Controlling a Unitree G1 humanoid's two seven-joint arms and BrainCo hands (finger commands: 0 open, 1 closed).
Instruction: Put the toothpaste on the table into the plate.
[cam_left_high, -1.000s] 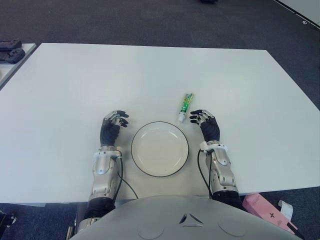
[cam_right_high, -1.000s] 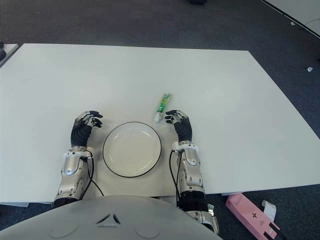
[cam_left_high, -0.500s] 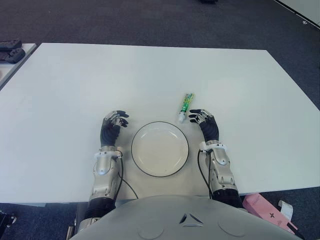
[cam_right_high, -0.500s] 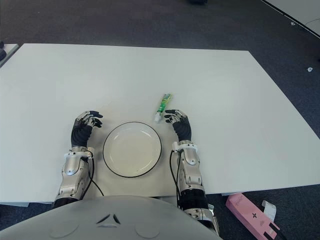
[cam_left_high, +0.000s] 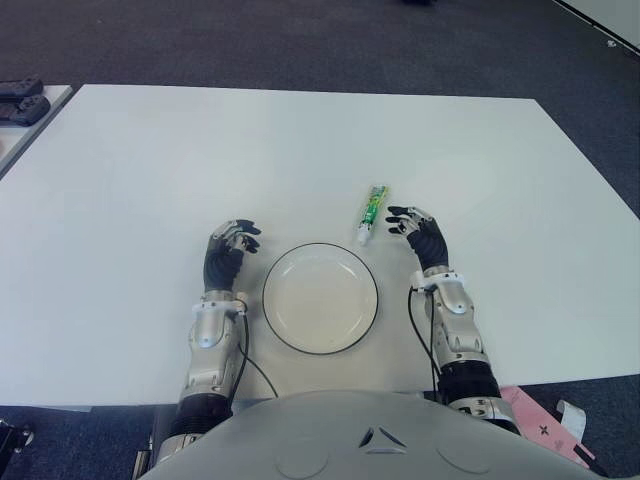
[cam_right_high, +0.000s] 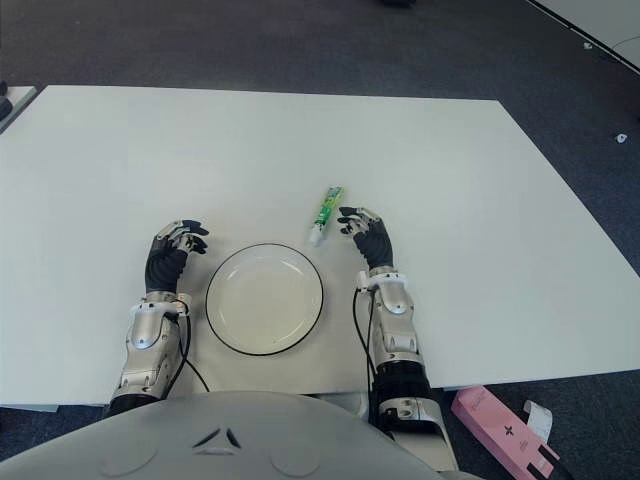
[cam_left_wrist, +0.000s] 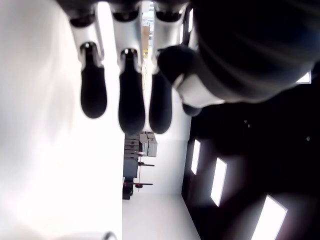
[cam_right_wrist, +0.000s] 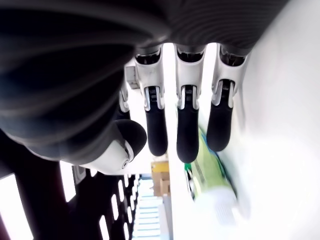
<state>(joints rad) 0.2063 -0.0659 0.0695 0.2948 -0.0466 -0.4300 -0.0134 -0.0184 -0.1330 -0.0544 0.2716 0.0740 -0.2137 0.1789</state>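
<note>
Toothpaste (cam_left_high: 372, 212), a small green tube with its white cap toward the robot, lies on the white table (cam_left_high: 130, 170) just beyond the far right rim of the empty plate (cam_left_high: 320, 297). Just right of the tube is the right hand (cam_left_high: 420, 233), fingers (cam_right_wrist: 184, 125) loosely extended and holding nothing, their tips close to the tube without gripping it. Left of the plate shows the left hand (cam_left_high: 226, 256), fingers relaxed, empty.

Green and white toothpaste (cam_left_high: 371, 213) lies on a white bench (cam_left_high: 150, 160); the plate (cam_left_high: 320, 296) is cream, rimmed in black; each hand (cam_left_high: 424, 240) is black.
</note>
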